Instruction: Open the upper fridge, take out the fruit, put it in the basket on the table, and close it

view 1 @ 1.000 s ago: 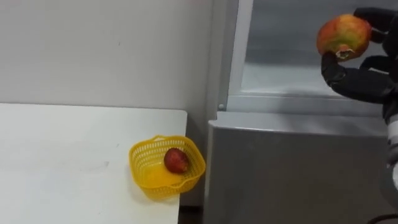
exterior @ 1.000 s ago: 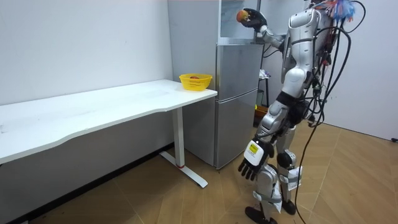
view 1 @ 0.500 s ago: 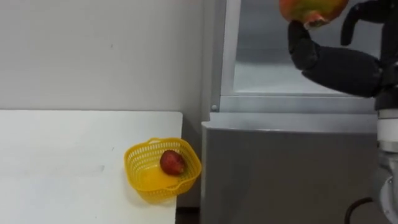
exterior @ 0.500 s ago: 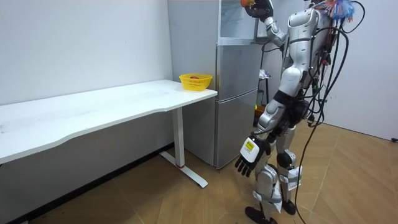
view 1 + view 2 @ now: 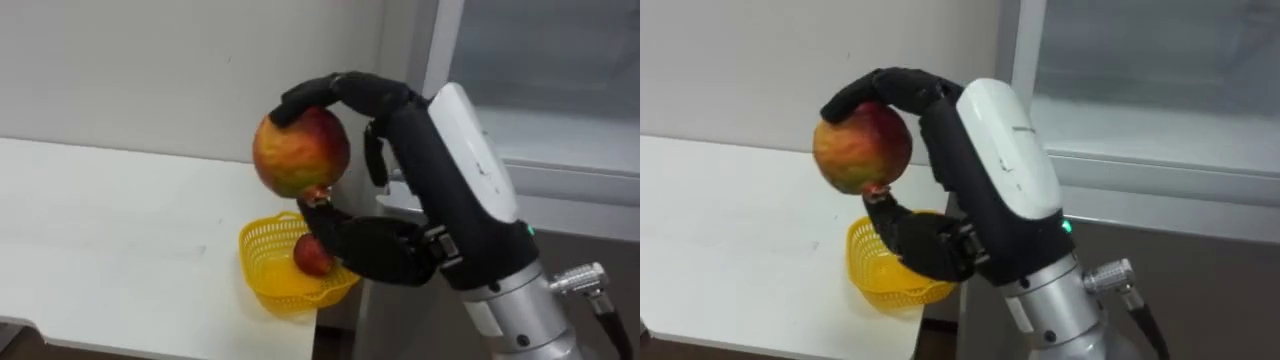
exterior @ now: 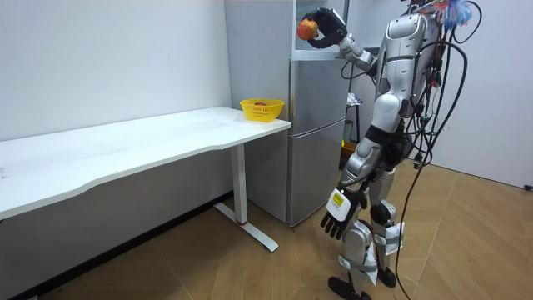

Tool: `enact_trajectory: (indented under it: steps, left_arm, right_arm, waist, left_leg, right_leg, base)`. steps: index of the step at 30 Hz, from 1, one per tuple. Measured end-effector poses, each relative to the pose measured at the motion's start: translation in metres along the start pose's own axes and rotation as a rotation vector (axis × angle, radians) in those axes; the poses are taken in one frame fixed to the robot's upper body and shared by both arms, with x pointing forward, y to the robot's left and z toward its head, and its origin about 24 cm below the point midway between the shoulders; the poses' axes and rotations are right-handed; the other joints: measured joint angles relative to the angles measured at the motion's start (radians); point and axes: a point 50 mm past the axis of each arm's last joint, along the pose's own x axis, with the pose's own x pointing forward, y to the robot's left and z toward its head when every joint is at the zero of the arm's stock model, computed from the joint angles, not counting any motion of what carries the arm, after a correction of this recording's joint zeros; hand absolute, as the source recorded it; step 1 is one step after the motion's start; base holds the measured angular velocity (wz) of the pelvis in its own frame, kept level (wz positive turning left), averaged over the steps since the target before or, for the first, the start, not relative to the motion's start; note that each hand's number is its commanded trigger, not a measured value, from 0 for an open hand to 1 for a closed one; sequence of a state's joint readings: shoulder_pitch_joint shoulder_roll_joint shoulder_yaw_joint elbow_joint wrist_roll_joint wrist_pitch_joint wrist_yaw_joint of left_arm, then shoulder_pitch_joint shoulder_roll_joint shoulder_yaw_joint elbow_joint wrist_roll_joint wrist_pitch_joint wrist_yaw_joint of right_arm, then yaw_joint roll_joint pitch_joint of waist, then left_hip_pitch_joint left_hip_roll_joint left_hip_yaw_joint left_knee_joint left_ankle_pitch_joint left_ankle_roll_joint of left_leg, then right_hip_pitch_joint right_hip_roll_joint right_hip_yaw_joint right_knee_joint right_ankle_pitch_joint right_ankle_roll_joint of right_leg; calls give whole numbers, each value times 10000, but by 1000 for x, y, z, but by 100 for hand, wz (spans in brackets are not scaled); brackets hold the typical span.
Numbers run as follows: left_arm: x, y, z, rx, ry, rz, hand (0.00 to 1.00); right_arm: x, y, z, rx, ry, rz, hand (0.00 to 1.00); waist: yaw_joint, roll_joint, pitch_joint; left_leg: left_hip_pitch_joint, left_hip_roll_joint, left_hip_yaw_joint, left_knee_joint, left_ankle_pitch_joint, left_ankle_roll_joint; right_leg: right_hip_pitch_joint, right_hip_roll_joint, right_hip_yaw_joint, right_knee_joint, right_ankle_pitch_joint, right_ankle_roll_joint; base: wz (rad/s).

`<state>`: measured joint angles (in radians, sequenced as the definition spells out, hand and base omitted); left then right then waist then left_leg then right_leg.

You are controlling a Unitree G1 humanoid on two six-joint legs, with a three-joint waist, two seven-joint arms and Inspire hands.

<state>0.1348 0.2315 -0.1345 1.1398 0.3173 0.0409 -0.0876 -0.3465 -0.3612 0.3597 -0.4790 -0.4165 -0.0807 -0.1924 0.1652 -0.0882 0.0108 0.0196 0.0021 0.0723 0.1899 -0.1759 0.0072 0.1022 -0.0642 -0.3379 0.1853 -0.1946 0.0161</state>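
red-yellow fruit (image 5: 301,151) clasped between curled fingers (image 5: 350,88) and thumb of right hand (image 5: 420,170) | judged firm, smooth, light, bruisable; best cupped round its middle | left hand (image 6: 337,215) hung down, fingers relaxed

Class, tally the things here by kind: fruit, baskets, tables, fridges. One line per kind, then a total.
Fruit: 2 (held fruit in the right hand; red fruit in the basket)
Basket: 1
Table: 1
Fridge: 1
Total: 5
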Motion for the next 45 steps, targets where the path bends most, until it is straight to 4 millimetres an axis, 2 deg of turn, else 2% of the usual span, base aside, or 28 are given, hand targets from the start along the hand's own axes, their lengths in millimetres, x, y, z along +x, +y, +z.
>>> enact_trajectory:
  steps: [3,5,8,10,12,15,20,25,28,32,36,41,45]
  left_arm:
    - [0,1,3,105,-71,-116,0]
    - [0,1,1,335,-11,-153,0]
    - [0,3,-2,356,97,-171,0]
    - [0,4,-2,478,101,-256,0]
    - [0,3,-3,571,172,-357,0]
    - [-1,1,-5,551,257,-545,0]
    - [-1,3,2,531,-80,-419,0]
    - [-1,6,8,635,-270,-326,0]
    - [-1,8,8,638,-242,-317,0]
    - [-1,7,6,699,-79,-349,0]
    - [-1,6,2,740,132,-430,0]
    - [-1,8,4,650,115,-411,0]
    - [-1,8,0,506,248,-405,0]
  right_arm:
    - [0,5,0,199,-143,203,100]
    - [-2,15,-16,118,356,653,100]
    - [-14,31,-45,-482,1616,1491,100]
    - [-20,37,-58,-983,2195,1953,100]
    - [-23,39,-64,-1370,2412,2191,100]
    - [-30,45,-76,-1651,2893,2614,100]
    - [-51,59,-101,-2013,4284,3570,100]
    - [-60,66,-110,-2612,4690,4192,100]
    - [-65,67,-117,-2946,5072,4442,100]
    - [-64,68,-125,-3062,5325,4565,100]
    - [-57,72,-132,-3070,5552,4576,100]
    - [-61,70,-142,-3078,5969,4575,100]
    - [-60,69,-143,-3153,5974,4384,100]
  waist:
    - [83,-37,9]
    - [98,-30,48]
    - [299,-15,65]
    - [368,-11,68]
    - [359,-45,47]
    - [389,-19,61]
    - [659,-30,54]
    - [842,-84,49]
    - [893,-222,35]
    - [915,-413,70]
    - [922,-386,95]
    - [1104,-380,99]
    - [1152,-380,99]
  left_leg:
    - [-52,-22,-130,29,0,1]
    - [44,-31,-208,65,0,1]
    - [67,-36,-261,25,-3,2]
    - [-61,-41,-277,43,-4,2]
    - [-229,-52,-331,128,-3,4]
    - [-288,-76,-357,184,0,6]
    - [-302,-116,-489,213,3,12]
    - [-312,-137,-580,206,5,15]
    - [-384,-152,-750,245,5,15]
    - [-469,-156,-791,338,5,14]
    - [-481,-158,-808,364,5,14]
    - [-615,-173,-983,477,4,12]
    - [-624,-181,-1038,481,5,11]
  right_leg:
    - [17,-23,-185,3,0,0]
    - [148,-26,-184,-5,-1,2]
    - [204,-22,-203,-5,-5,9]
    - [109,-25,-204,-6,-5,9]
    - [-30,-24,-210,-7,-5,8]
    - [-44,-33,-260,-13,-5,8]
    - [-5,-68,-380,0,-6,9]
    - [9,-91,-489,5,-19,31]
    - [22,-90,-624,5,-21,34]
    - [27,-85,-719,3,-21,33]
    - [36,-88,-786,1,-21,33]
    - [20,-68,-784,-6,-21,33]
    - [29,-62,-795,-4,-21,33]
  base:
    - [13]
    - [10]
    - [1]
    - [0]
    - [7]
    - [8]
    - [6]
    - [5]
    - [14]
    - [8]
    - [2]
    - [6]
    - [3]
